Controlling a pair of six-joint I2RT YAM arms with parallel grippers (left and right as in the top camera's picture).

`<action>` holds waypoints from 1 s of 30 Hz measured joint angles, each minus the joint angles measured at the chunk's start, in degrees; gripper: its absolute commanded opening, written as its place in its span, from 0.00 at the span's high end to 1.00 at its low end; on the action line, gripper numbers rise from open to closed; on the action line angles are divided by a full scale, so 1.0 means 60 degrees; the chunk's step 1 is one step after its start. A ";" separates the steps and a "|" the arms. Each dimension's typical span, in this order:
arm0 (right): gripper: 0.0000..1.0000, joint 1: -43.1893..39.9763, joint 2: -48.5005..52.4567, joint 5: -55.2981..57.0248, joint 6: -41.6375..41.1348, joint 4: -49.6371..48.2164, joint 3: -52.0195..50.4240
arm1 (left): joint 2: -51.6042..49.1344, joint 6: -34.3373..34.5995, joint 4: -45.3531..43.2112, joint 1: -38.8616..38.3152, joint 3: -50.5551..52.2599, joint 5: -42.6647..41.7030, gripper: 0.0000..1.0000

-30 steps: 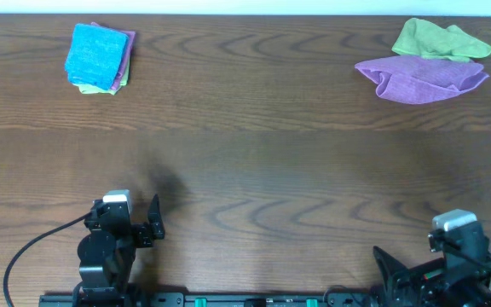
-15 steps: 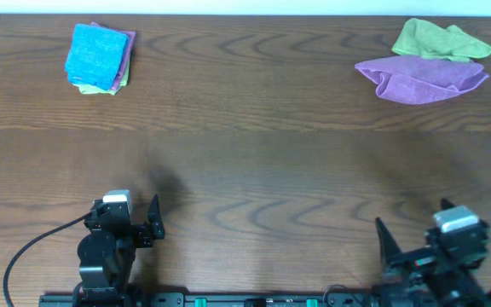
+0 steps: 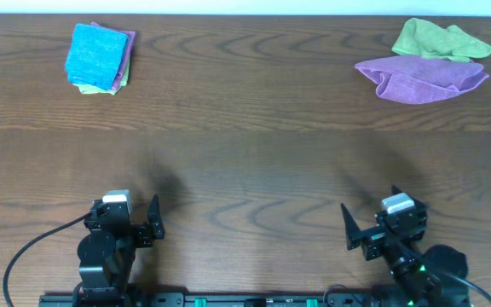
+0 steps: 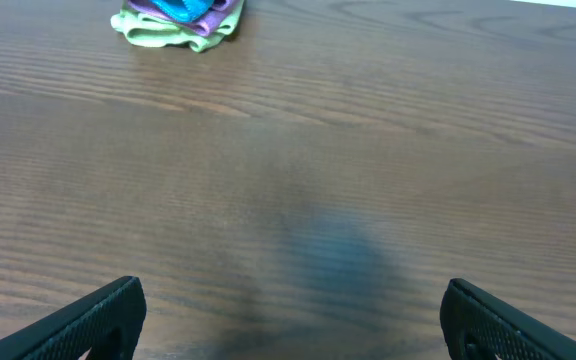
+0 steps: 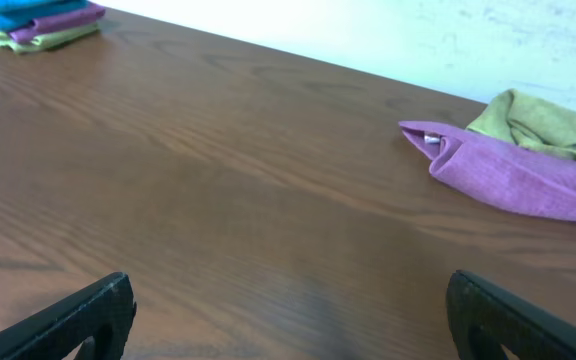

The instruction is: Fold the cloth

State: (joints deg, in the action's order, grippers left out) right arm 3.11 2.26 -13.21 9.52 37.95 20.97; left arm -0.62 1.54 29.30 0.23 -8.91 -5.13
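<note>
The cloth [image 3: 99, 55] lies folded at the desk's [image 3: 254, 145] far left corner, on top of a small stack: a folded purple cloth [image 3: 128, 60] shows at its right edge and a folded lime-green cloth [image 3: 88, 87] peeks out underneath (only their edges can be seen). At the far right corner a loose purple cloth [image 3: 420, 77] lies crumpled, touching a loose lime-green cloth [image 3: 437, 38] just behind it. The left tool [image 4: 293, 318] sits low at the near edge on the left, fingers spread wide, holding nothing. The right tool [image 5: 288, 312] is at the near edge on the right, fingers likewise apart and empty, well apart from every cloth.
</note>
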 measured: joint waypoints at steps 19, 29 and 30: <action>0.01 0.0000 -0.0240 0.0022 0.0000 -0.0266 -0.1934 | 0.0000 0.0000 0.0004 0.0000 0.0000 0.0000 0.05; 0.01 0.0000 -0.0240 0.0025 0.0004 -0.0266 -0.1934 | 0.0000 0.0000 0.0004 -0.0004 0.0000 0.0000 0.05; 0.01 0.0000 -0.0240 0.0025 0.0004 -0.0266 -0.1934 | 0.0000 0.0000 0.0004 -0.0004 0.0000 0.0000 0.05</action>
State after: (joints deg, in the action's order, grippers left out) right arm 3.11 0.82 -13.06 9.54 36.36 9.37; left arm -0.62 1.54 29.32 0.21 -8.91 -5.13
